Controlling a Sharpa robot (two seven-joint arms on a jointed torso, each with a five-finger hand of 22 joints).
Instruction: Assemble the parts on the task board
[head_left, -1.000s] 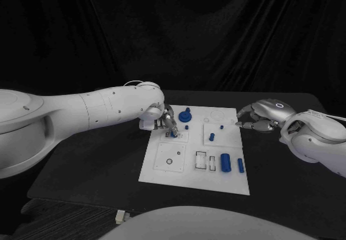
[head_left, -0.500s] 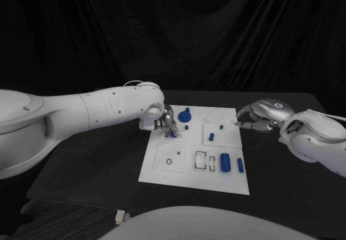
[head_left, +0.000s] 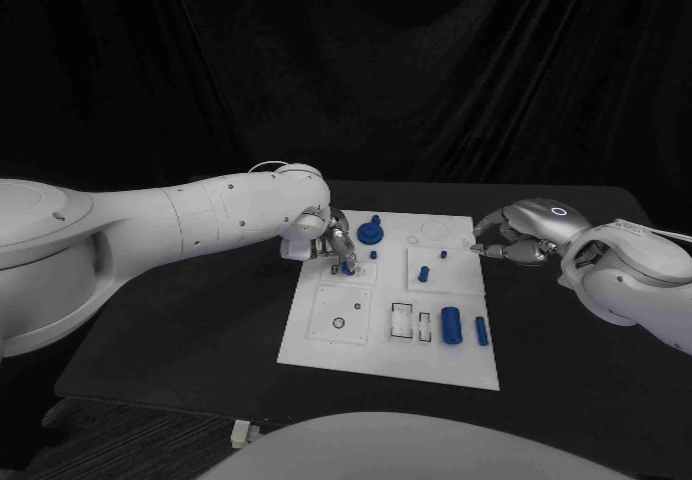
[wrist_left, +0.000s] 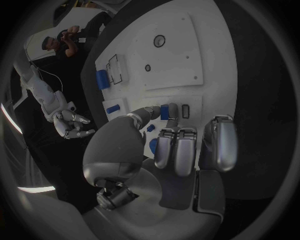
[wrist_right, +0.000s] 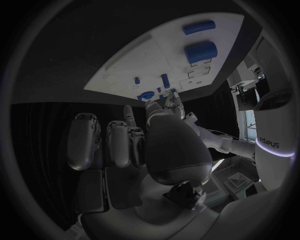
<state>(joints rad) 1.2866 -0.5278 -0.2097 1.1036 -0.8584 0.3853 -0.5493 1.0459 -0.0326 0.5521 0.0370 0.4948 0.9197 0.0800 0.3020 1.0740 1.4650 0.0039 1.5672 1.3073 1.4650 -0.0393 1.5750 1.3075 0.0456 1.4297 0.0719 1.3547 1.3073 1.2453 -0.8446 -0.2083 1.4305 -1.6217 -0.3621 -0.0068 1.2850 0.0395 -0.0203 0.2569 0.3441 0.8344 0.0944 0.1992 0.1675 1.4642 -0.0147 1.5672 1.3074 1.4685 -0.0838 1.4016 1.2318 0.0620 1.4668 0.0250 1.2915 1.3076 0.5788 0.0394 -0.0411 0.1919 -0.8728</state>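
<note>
Now left hand (head_left: 335, 245) pinches small blue part (wrist_left: 164, 111) (over task board (head_left: 325, 340)).

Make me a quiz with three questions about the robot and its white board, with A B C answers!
1. Where is the left hand?
A. over the task board's far left part
B. off the table
C. on the board's near right corner

2. What colour are the parts, like the big cylinder?
A. red
B. blue
C. yellow

3. What is the right hand doing?
A. holding the big cylinder
B. pressing on the board's middle
C. staying by the board's right edge, fingers curled in

Answers: 1 A, the head view shows its fingers there at a small blue part. 2 B, they look blue. 3 C, nothing is seen in it.
</note>
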